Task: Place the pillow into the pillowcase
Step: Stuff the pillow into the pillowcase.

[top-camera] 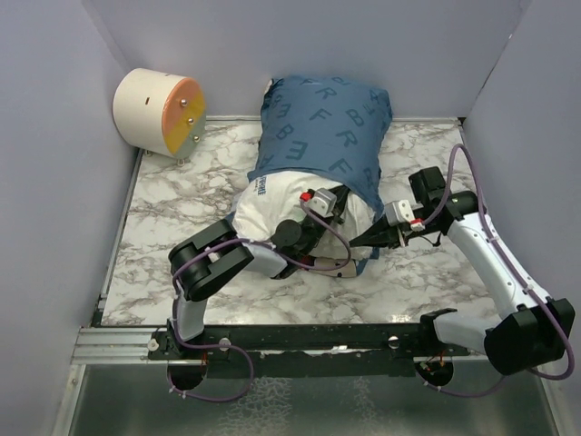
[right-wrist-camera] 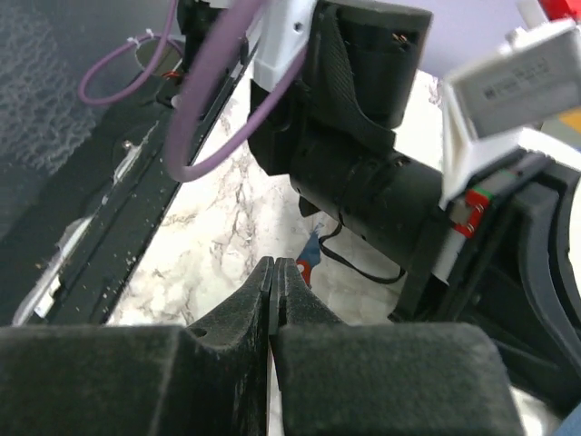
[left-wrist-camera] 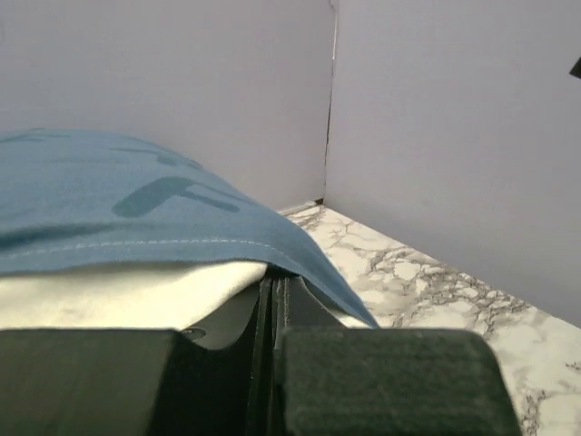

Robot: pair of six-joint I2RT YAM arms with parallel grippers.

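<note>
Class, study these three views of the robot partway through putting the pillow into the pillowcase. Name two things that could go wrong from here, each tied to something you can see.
1. The pillow is only partly covered; its near end still sticks out of the pillowcase, so the case may slip back.
2. The left gripper and right gripper work close together at the opening, so the arms could collide or tangle cables.

Matt blue cloth pillowcase [top-camera: 322,123], white fabric pillow [top-camera: 268,204], glossy marbled table [top-camera: 182,245].
</note>
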